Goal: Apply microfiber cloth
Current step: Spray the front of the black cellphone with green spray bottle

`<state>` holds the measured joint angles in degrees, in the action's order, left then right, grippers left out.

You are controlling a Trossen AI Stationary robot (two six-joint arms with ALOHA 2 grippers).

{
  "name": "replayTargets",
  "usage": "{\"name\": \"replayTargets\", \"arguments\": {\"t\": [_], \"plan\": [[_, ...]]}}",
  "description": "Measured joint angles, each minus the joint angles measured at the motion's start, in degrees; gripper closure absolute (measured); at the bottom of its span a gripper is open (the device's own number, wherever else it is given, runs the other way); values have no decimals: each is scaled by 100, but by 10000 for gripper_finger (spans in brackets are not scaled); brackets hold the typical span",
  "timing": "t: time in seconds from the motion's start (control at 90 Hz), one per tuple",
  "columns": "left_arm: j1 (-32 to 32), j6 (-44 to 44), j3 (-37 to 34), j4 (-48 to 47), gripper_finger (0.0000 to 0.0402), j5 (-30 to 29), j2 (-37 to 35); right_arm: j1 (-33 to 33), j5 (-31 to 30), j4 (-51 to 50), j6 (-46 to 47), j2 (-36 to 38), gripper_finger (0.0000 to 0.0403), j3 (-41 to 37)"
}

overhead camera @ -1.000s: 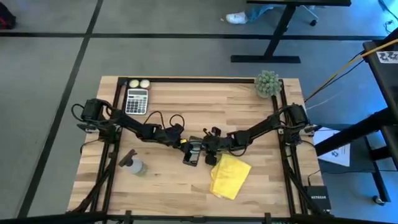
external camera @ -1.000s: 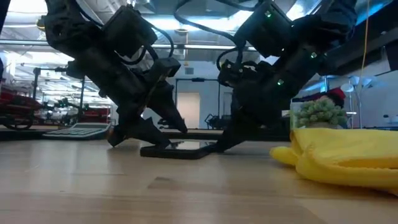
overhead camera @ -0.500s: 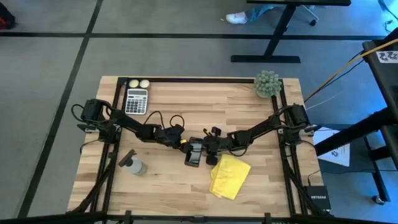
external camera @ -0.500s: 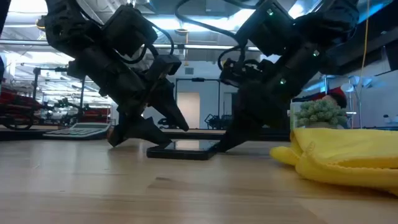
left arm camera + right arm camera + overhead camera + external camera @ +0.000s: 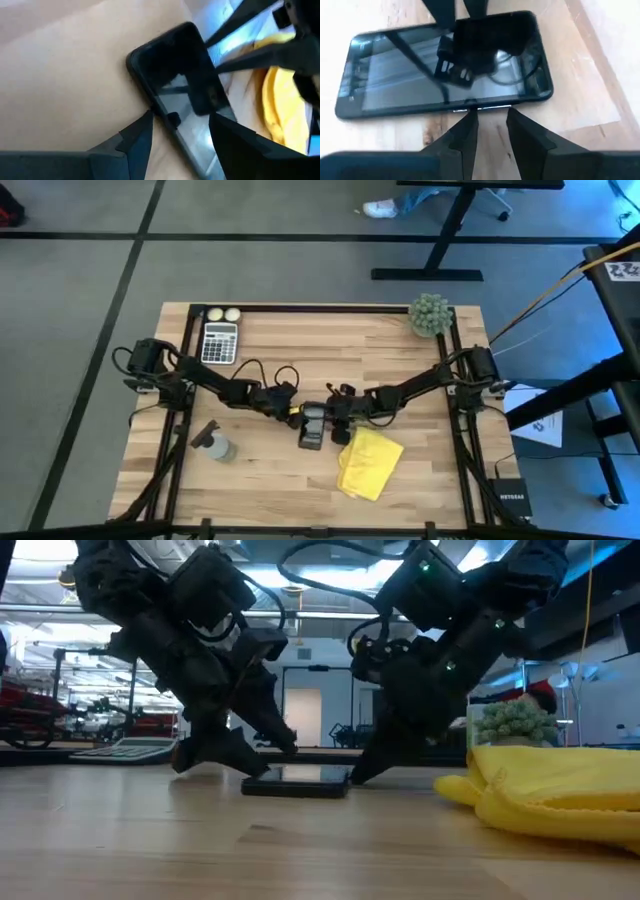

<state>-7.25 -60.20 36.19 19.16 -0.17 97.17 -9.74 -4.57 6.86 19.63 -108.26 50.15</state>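
High view: both claws flank the black smartphone (image 5: 312, 426) mid-tabletop, left claw (image 5: 175, 127) parted around its edge, right claw (image 5: 492, 125) narrowly open beside it. The microfiber cloth (image 5: 368, 463) lies unheld just beside; wiping looks not yet begun.

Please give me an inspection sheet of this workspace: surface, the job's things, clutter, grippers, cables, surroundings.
Surface: wooden table.
Job's things: microfiber cloth crumpled, untouched, beside the smartphone, which lies flat.
Clutter: calculator, two balls, spray bottle, small plant.
Grippers: left gripper open at one phone edge; right gripper slightly open at the opposite edge.
Cables: loops along both arms.
Surroundings: a desk frame and a person's shoe beyond.
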Motion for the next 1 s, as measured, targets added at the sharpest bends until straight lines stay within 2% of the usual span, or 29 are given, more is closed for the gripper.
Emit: {"name": "replayTargets", "arguments": {"t": [0.178,0.278,0.411,0.633,1.0], "plan": [[-4,-21,-18,-778,225,-33,-391,-31,95,-344,51,242,311,-30],[-72,-281,-20,-902,225,-159,-416,-50,118,-446,95,332,311,-42],[-217,-709,-18,-501,225,-609,-150,-120,-80,-271,97,183,311,-38],[-260,-1125,25,625,225,-753,641,-121,-418,557,-45,-168,311,-44],[-301,-816,256,575,224,-988,767,-146,-817,799,-297,-370,311,-69]]}}
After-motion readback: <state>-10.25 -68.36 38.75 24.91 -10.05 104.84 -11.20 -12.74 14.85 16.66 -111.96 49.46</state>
